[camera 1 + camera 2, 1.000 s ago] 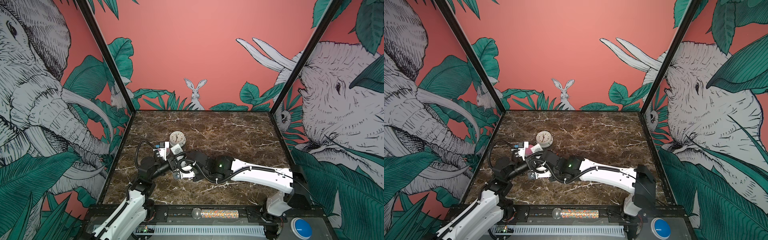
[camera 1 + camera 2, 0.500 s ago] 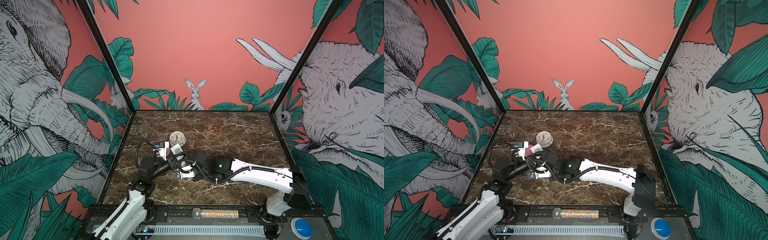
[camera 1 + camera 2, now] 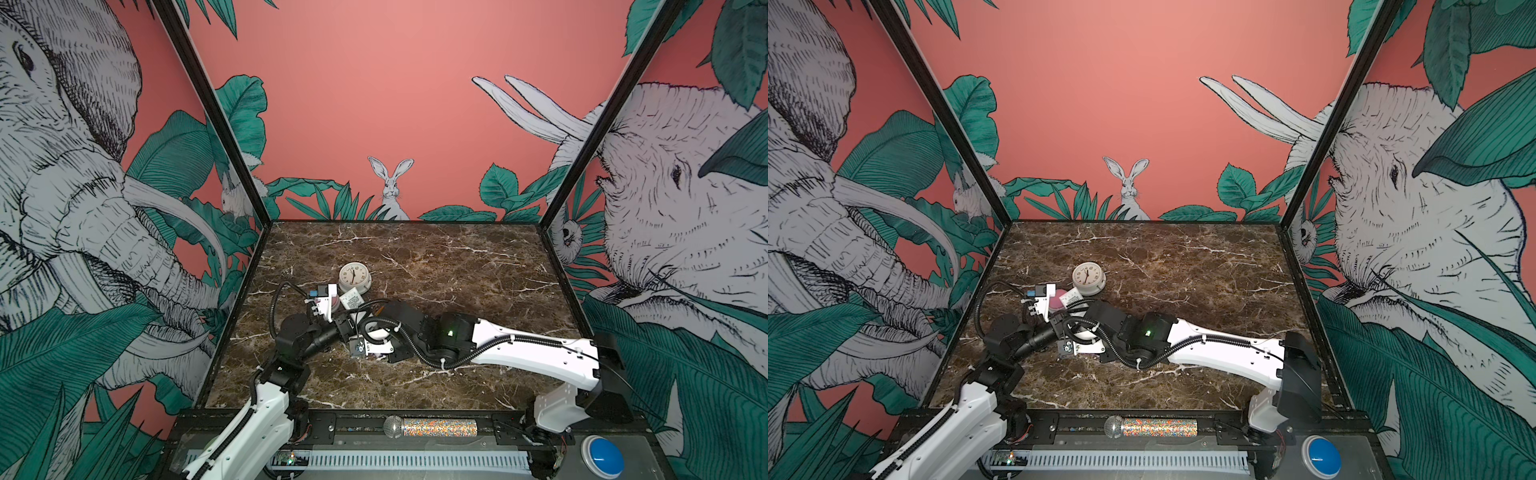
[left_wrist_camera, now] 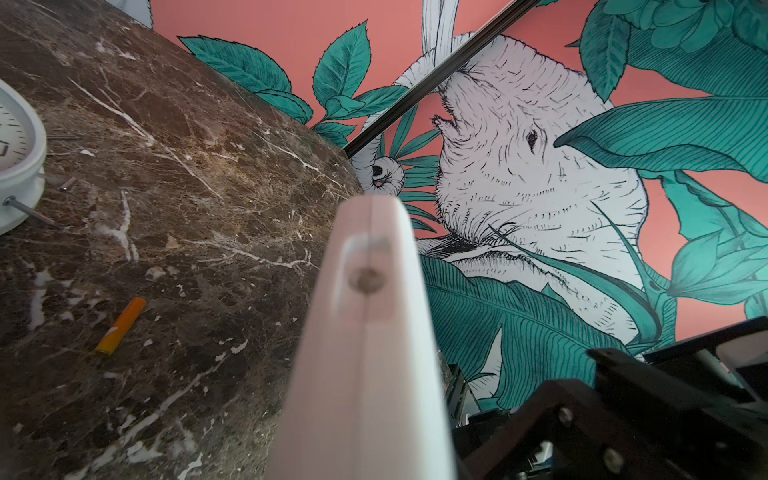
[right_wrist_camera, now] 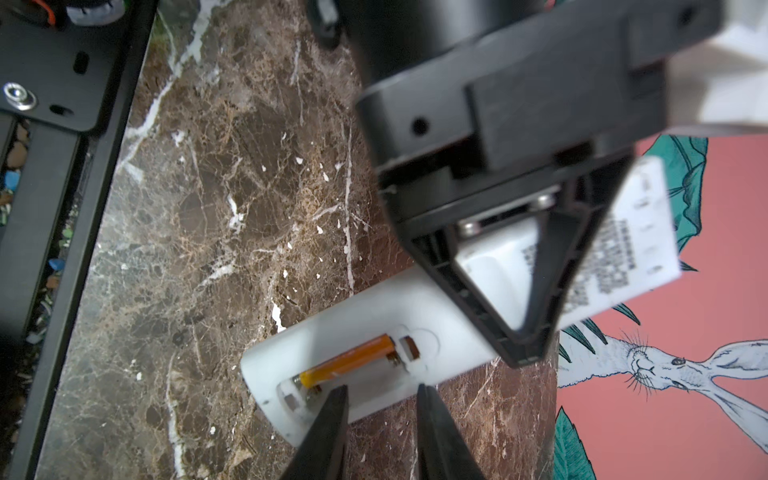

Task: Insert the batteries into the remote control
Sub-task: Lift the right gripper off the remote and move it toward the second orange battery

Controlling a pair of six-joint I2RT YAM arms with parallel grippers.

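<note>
Coral walls (image 3: 374, 104) printed with elephants, green leaves and a rabbit close in three sides of a brown marble tabletop (image 3: 457, 266). Both arms meet on its left half in both top views: the right arm (image 3: 532, 349) reaches across from the right, and the left arm (image 3: 266, 415) rises from the near left corner.

The remote control (image 5: 374, 307) is held by the left jaws, which are clamped across its middle. Its plain back faces the right wrist camera, with the printed label at one end and the battery bay uncovered at the other. In both top views only its label end (image 3: 351, 300) shows, just in front of the round white clock (image 3: 354, 277).

The right jaws stand slightly parted with nothing between them. Their dark fingertips (image 5: 328, 424) hover at the edge of the bay.

One orange battery (image 5: 349, 361) lies in the bay's far slot, and the slot nearer the fingertips is bare. A second battery (image 4: 120, 326) lies on the marble in the left wrist view, apart from the remote and some way from the clock (image 4: 16, 158).
</note>
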